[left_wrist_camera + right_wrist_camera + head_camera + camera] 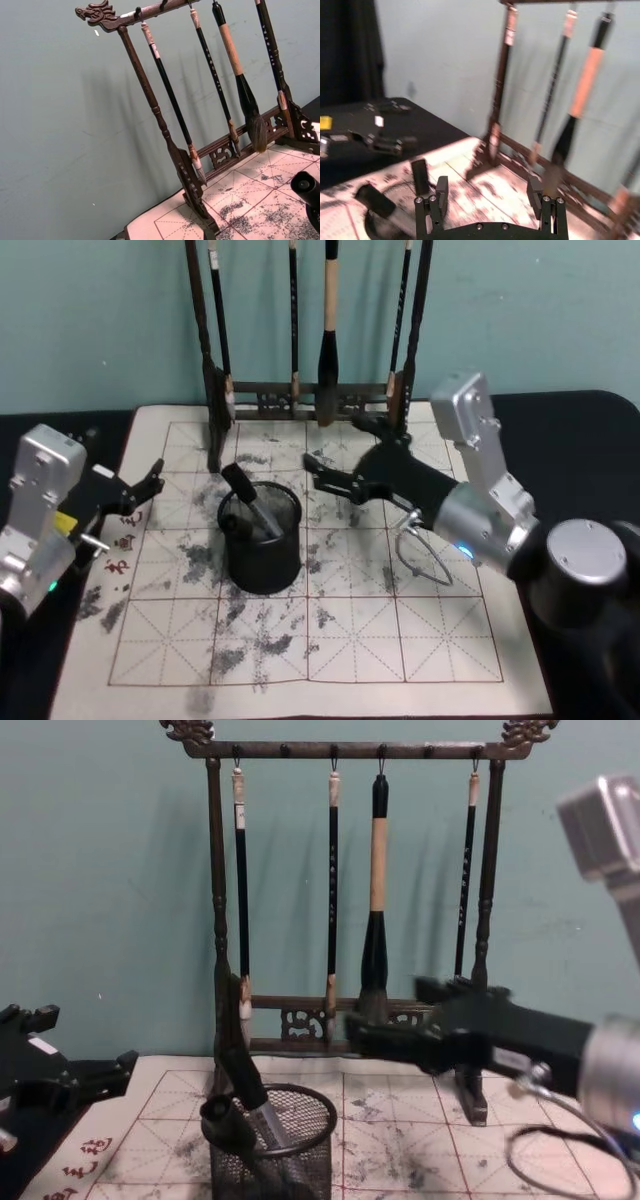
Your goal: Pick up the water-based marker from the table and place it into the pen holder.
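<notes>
The water-based marker (248, 502) stands inside the pen holder (262, 562), its long axis tilted, black cap end up and leaning toward 10 o'clock over the rim in the head view. The holder, a black mesh cup, sits on the ink-stained grid mat (420, 640) with the brush rack (300, 395) at its 12 o'clock. The right gripper (318, 476) hangs at the holder's 2 o'clock, fingers spread apart and grasping nothing. The left gripper (150, 485) sits at 9 o'clock by the mat's edge, fingers parted, also bare.
</notes>
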